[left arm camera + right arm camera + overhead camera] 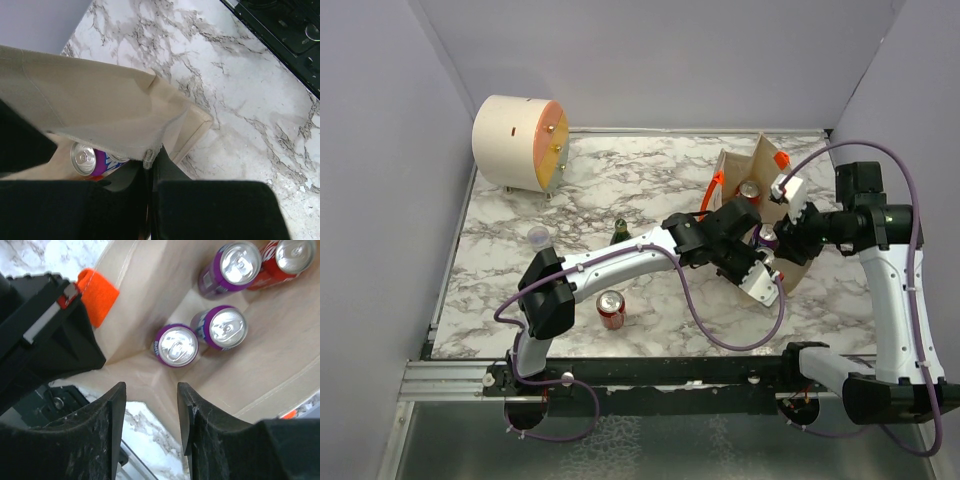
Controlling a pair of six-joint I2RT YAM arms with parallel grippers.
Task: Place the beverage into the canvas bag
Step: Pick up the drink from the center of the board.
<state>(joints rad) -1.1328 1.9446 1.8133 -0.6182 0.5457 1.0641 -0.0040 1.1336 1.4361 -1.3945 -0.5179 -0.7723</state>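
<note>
The beige canvas bag [763,165] stands open at the right of the table, with orange handles [714,190]. My left gripper [765,275] is shut on the bag's near rim; the left wrist view shows the seam [145,162] pinched between the fingers and a purple can [92,161] inside. My right gripper [151,395] is open and empty just above the bag's mouth. Under it, inside the bag [150,290], stand three purple cans [175,345] and a red can [290,257]. Another red can [611,309] stands on the table near the front, apart from both grippers.
A round wooden drum [518,142] lies at the back left. A small green bottle [619,232] and a clear ball [538,237] sit behind the left arm. Grey walls close three sides. The black rail [650,375] runs along the front edge.
</note>
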